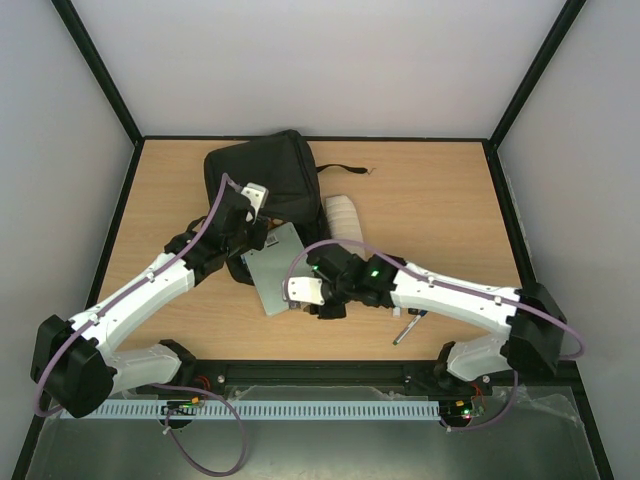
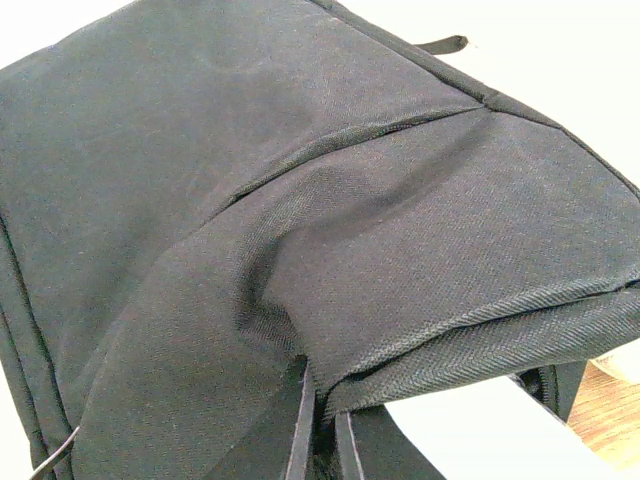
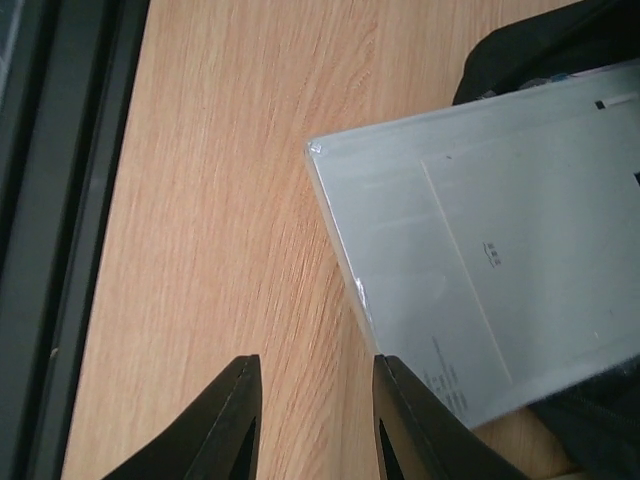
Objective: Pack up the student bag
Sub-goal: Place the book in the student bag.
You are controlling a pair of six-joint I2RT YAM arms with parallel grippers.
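The student bag (image 1: 262,168) is a large black fabric bag lying at the back middle of the table. In the left wrist view its cloth (image 2: 300,200) fills the frame. My left gripper (image 1: 256,205) (image 2: 320,425) is shut on a fold at the edge of the bag's opening. A flat grey book (image 1: 275,268) (image 3: 480,240) lies tilted, its far end at the bag's mouth. My right gripper (image 1: 292,298) (image 3: 315,420) hangs open at the book's near corner, bare wood between its fingers. Its right finger (image 3: 405,420) is next to the book's edge.
A white ribbed roll (image 1: 342,214) lies just right of the bag. A silver pen (image 1: 406,329) rests by the right arm near the front edge. A thin black strap (image 1: 345,171) trails right from the bag. Black frame rails (image 3: 60,200) border the table.
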